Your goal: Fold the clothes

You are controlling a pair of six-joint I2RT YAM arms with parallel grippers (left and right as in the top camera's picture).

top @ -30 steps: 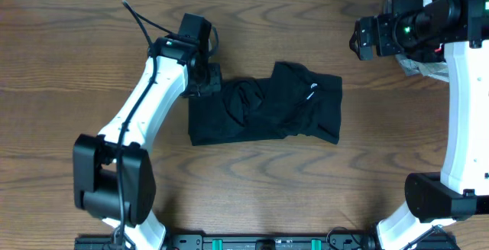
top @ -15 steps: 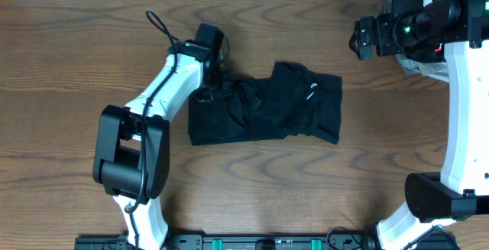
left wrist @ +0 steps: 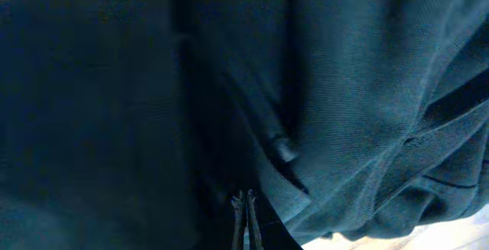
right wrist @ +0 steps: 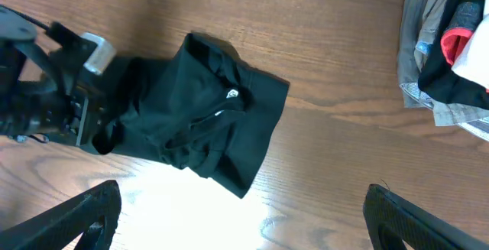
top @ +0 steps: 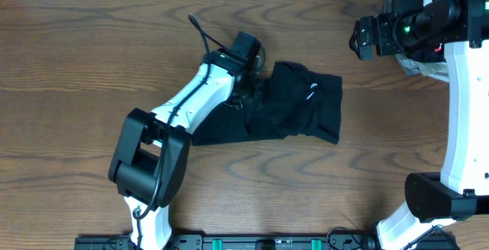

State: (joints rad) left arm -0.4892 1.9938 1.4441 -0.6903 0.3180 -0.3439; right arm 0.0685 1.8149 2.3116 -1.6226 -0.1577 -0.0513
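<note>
My left claw [left wrist: 246, 218] has its two tips pressed flat together with no gap, closed on a pinch of the black shirt [top: 306, 108]. In its wrist view dark cloth fills almost everything around the tips, with ridged folds running off to one side. From overhead, this claw sits over the shirt's crumpled middle. Most of the shirt spreads away from it toward the right arm's side, where the small white logo shows, and a flatter strip lies under the left arm on the other side. The shirt rests bunched on the wooden table [top: 76, 51], not laid out square. My right claw [right wrist: 243, 189] is spread as wide as it goes and has nothing between its fingers. It is held well apart from the shirt, which lies ahead of it and a little to one side. A heap of clothes [right wrist: 451, 43] in grey, red, black and white lies off to the claw's other side.
</note>
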